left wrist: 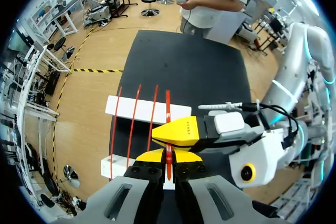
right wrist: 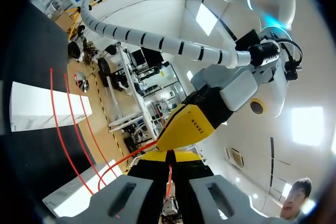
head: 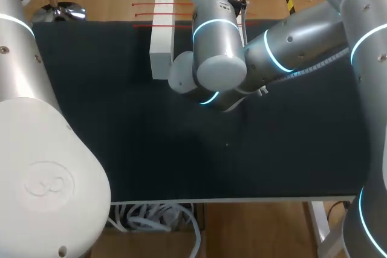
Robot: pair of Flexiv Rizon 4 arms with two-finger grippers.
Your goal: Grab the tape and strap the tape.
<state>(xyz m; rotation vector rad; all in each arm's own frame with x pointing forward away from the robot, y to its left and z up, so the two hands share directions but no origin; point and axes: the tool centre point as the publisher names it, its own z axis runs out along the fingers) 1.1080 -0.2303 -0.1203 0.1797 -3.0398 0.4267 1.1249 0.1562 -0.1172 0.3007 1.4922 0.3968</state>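
Two robot arms are meeting over a black table (head: pixel 121 149). The left gripper (left wrist: pixel 168 157) is clamping its yellow tips on a red tape (left wrist: pixel 168 100), one of four stretched across two white blocks (left wrist: pixel 144 109). The right gripper (right wrist: pixel 169 157), just beside it, is pinching a red strand too.

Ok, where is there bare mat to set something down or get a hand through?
Free: the near half of the black mat, from the right arm to the near edge, and the strip between the white block and the left arm. Crowded: the far middle by that block, where the red tape, left end effector and right end effector sit close together.
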